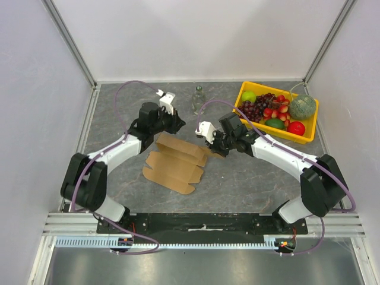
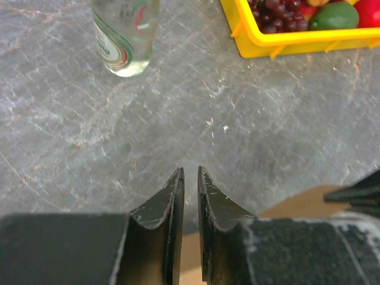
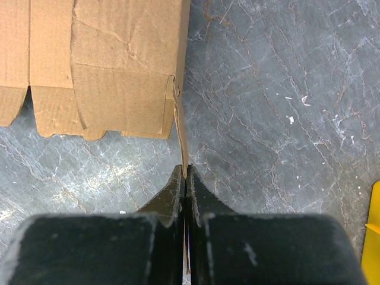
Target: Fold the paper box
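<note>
Paper box [image 1: 175, 163] partly folded, long axis far-left to near-right; right fingers [image 3: 172, 193] pinch its edge; left fingers [image 2: 166, 205] near-closed, grip unclear.

The paper box [image 1: 175, 160] is plain brown and unprinted. The table [image 1: 249, 178] is dark grey with a stone pattern, veined in thin whitish and rust-tinged lines. At its far right corner the tray [image 1: 313, 122] is bright yellow. In it are dark purple grapes [image 1: 252, 110], a lime-green fruit [image 1: 249, 96], a glossy red one [image 1: 296, 128] and a grey-green netted melon [image 1: 303, 107]. Near the far edge the bottle [image 2: 124, 35] is clear glass, its white label banded green and red. The left arm [image 1: 113, 151] and right arm [image 1: 285, 155] are white and black, with purple cables [image 1: 127, 86]. The left gripper [image 2: 190, 175] and right gripper [image 3: 185, 169] are black — scuffed pale along the finger edges.
</note>
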Robot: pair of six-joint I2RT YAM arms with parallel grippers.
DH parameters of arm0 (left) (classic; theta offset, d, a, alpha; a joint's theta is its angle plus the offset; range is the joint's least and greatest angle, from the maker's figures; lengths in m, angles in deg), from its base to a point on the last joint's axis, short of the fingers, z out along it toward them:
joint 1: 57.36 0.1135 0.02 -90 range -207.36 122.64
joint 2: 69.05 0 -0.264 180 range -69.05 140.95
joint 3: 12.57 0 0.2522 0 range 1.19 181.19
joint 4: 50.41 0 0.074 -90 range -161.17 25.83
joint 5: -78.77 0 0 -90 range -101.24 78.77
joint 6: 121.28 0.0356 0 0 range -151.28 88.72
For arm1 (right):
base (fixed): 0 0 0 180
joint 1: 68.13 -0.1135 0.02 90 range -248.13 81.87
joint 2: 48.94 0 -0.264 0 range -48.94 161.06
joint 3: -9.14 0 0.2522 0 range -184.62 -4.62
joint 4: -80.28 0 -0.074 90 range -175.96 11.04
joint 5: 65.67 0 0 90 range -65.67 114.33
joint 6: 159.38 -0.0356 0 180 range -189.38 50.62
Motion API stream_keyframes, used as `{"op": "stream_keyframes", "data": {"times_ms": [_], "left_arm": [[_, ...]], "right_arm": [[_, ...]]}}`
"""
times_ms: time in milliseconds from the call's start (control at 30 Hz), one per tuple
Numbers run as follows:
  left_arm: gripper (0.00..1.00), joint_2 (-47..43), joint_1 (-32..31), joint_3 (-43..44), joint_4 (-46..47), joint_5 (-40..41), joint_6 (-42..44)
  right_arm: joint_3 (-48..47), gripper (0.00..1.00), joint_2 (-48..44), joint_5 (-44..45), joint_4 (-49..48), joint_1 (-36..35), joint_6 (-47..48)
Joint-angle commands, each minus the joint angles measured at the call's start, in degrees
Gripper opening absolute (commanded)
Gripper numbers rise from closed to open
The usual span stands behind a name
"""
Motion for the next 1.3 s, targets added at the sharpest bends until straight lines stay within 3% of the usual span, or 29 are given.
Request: {"op": "stream_keyframes", "data": {"times_ms": [0,233,533,633,1267], "left_arm": [[0.20,5.3,0.2,7.3,-0.1,2.0,-0.1],[0.19,12.0,0.4,14.3,-7.3,4.3,2.3],[0.06,15.2,0.4,14.8,-15.4,4.2,2.6],[0.02,15.2,0.4,14.0,-16.7,3.5,2.3],[0.02,9.4,-1.6,5.3,-18.3,-3.2,-2.0]], "right_arm": [[-0.9,0.02,-0.1,-1.7,0.2,0.1,1.3],[-1.4,0.02,0.3,1.8,-0.9,0.5,-0.3],[-0.6,0.01,-0.8,4.0,-4.3,1.3,-2.4],[-0.3,0.01,-1.0,6.0,-5.9,1.3,-3.8],[-1.3,0.00,4.3,13.3,-9.9,1.4,-8.6]]}}
